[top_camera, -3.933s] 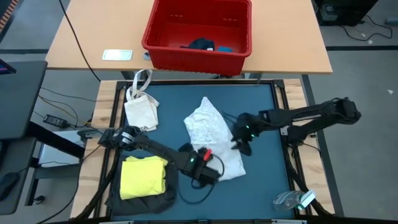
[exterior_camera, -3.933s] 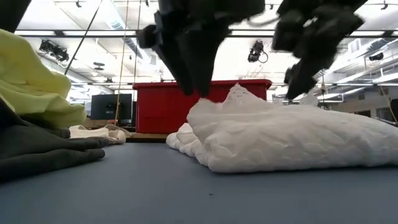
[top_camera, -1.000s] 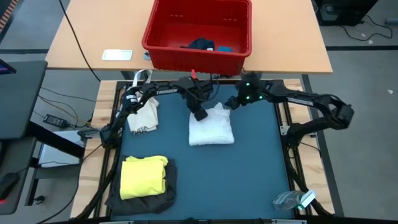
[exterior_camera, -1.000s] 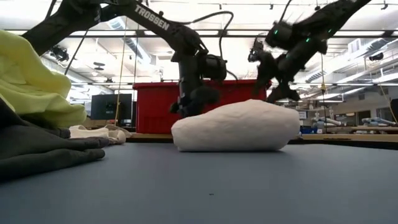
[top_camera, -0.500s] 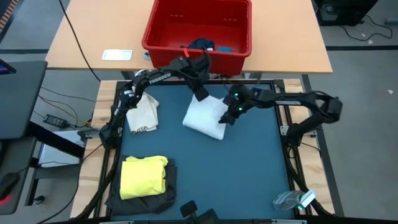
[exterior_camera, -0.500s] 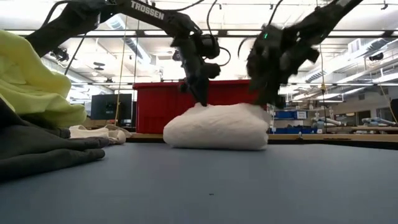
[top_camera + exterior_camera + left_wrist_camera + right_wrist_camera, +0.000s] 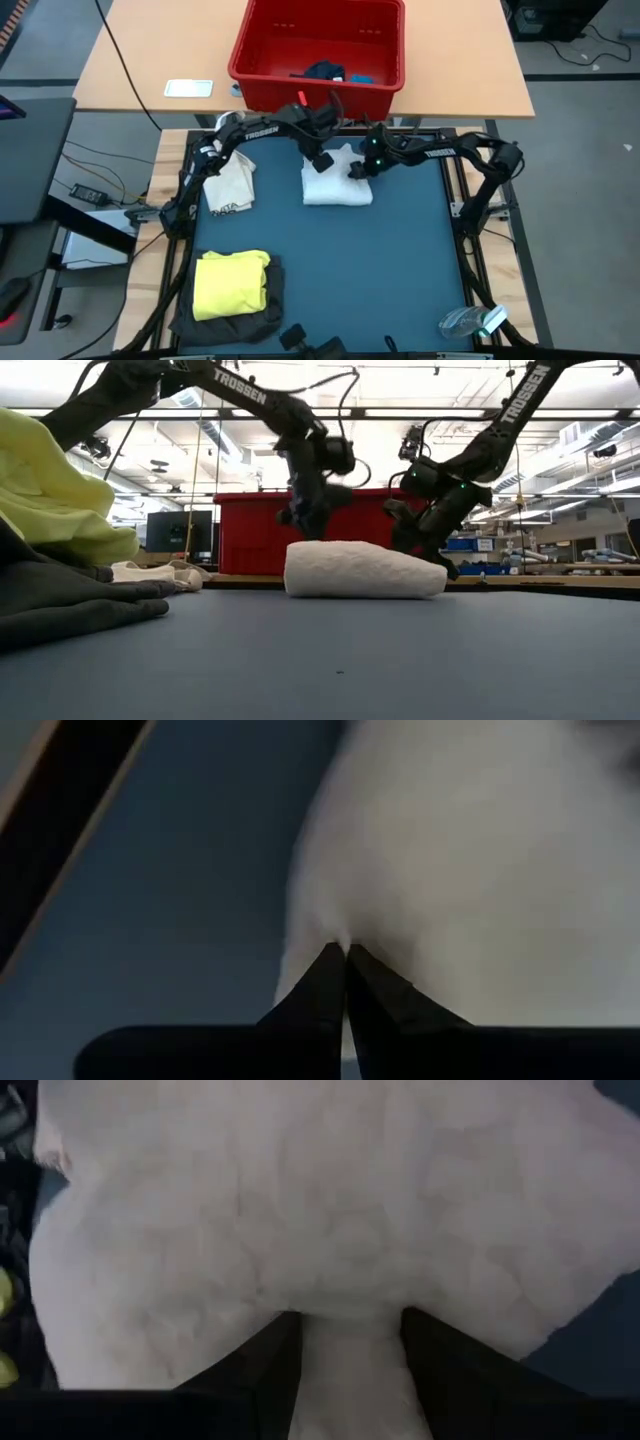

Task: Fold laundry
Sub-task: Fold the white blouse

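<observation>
A folded white cloth (image 7: 337,183) lies on the dark blue table (image 7: 400,270), toward the far edge and a little right of the middle, just in front of the red basket (image 7: 318,45) that stands on the wooden table beyond. In the low view it sits flat as a low, thick bundle (image 7: 362,570).

The left gripper (image 7: 321,160) reaches in from the left and sits at the cloth's far left corner. Its wrist view shows the two fingers (image 7: 322,982) pressed together with the white cloth (image 7: 470,870) lying beyond their tips. The right gripper (image 7: 358,169) comes from the right and rests at the cloth's far right edge. Its fingers (image 7: 270,1360) stand apart in the wrist view, with the white cloth (image 7: 340,1220) lying between and beyond them; whether they have hold of it cannot be told.

At the near left corner a folded yellow T-shirt (image 7: 232,284) lies on top of a dark grey garment (image 7: 228,322). A small white bag (image 7: 227,176) lies at the far left of the table. In the basket lie a dark navy garment (image 7: 322,71) and a small blue piece (image 7: 361,77) just beside it.
</observation>
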